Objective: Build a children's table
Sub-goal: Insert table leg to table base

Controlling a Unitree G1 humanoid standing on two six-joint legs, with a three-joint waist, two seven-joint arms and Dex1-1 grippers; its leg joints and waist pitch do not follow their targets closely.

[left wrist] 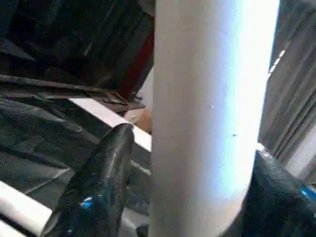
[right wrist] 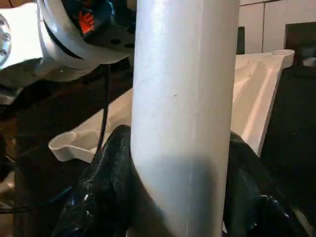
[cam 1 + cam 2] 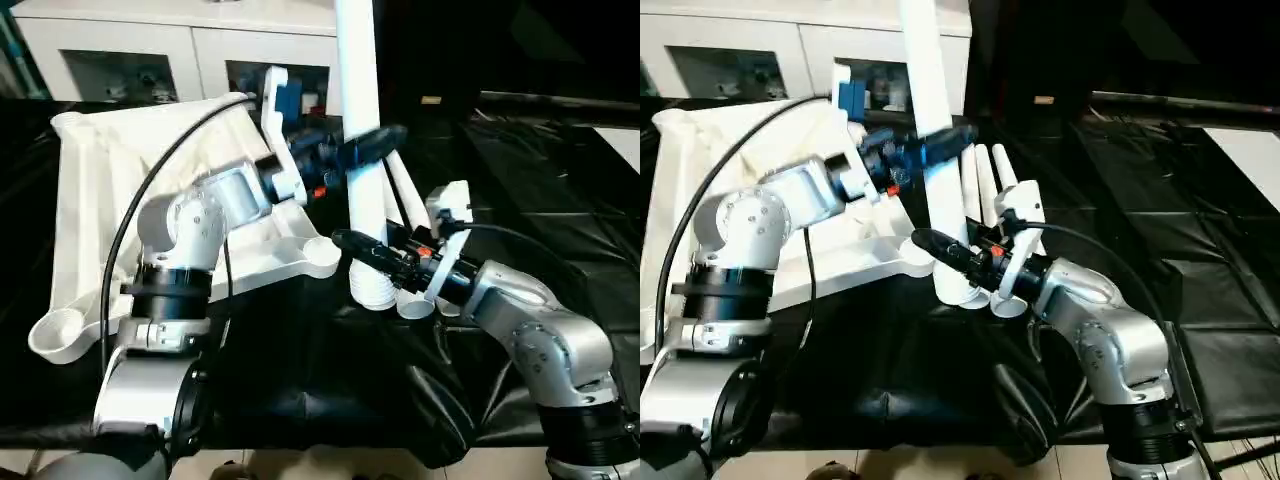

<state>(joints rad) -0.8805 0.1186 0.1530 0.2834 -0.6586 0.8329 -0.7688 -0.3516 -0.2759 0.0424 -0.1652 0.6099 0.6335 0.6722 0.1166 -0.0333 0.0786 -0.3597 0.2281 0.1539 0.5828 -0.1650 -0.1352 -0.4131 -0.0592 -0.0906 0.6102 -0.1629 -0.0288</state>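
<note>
A: While the black-covered work table (image 3: pixel 560 180) fills most of the head view, where is the children's table?

B: Its top (image 3: pixel 100 190) lies upside down at the left of the frame, ribs up, the near corner socket (image 3: pixel 318 256) close to the centre. One leg (image 3: pixel 362 150) is held almost upright in the middle, its ribbed foot above the black cover just right of that socket. Spare legs (image 3: pixel 985 180) lie behind it.

A: And the grippers?

B: The right gripper (image 3: pixel 362 249) clasps the leg low. The left gripper (image 3: pixel 372 144) brackets it higher; if it squeezes, I cannot tell.

A: What makes this step good?

B: I think: keep the leg straight, bring its end above the socket, then press along the axis.
</note>
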